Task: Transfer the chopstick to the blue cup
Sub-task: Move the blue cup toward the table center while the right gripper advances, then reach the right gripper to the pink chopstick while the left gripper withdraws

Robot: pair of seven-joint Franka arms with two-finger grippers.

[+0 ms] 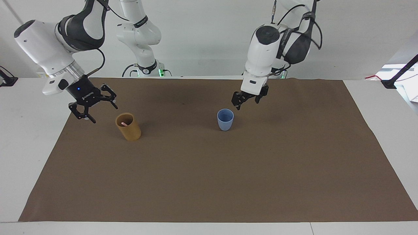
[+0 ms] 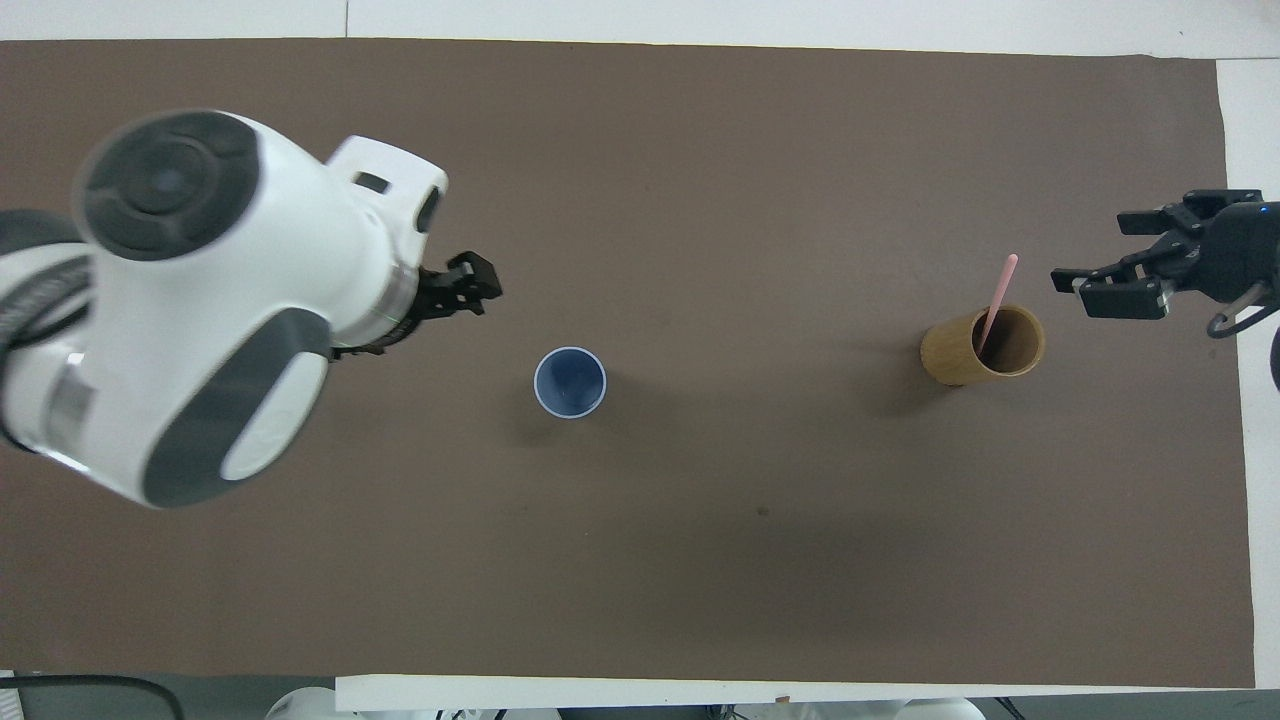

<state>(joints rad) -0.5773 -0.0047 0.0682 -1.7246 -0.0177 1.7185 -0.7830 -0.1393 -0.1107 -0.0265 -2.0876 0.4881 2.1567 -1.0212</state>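
The mat (image 1: 209, 169) that covers most of the table (image 1: 29, 137) looks like brown paper or thin card, matt and slightly creased at one edge. The table around it is white, smooth and faintly shiny. The blue cup (image 1: 225, 119) looks like matt plastic, smooth and even in colour. The tan cup (image 1: 128, 127) has a dull, wood-like or bamboo-like wall with a paler rim. The chopstick (image 2: 998, 299) in it is pale pink, smooth, likely plastic. The arms' shells are glossy white plastic with dark grey panels; the left gripper (image 1: 249, 99) and right gripper (image 1: 93, 107) are matt black.
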